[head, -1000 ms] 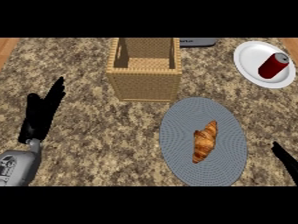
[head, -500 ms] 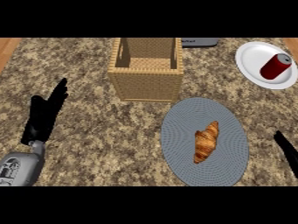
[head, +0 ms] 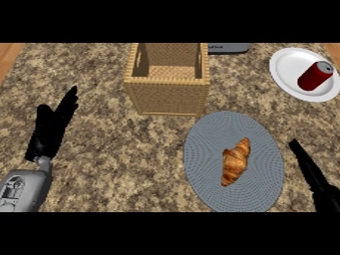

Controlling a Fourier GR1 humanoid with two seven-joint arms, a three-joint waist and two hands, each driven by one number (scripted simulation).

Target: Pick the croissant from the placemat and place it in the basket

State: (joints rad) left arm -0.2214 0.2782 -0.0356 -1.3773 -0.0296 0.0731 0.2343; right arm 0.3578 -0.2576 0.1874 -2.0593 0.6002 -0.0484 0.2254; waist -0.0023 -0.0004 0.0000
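Note:
A golden croissant lies on the round grey placemat at the lower right of the counter. A square wicker basket stands behind it at top centre, and nothing shows inside it. My right hand comes in at the lower right edge, fingers straight, just right of the placemat and apart from the croissant. At the left, my left hand rests open with its fingers pointing up, far from both.
A white plate with a red can lying on it sits at the top right. A dark flat object lies behind the basket. Wooden strips border the speckled stone counter at both sides.
My right hand has risen further into view beside the placemat. The left hand has shifted slightly up. The croissant has not moved.

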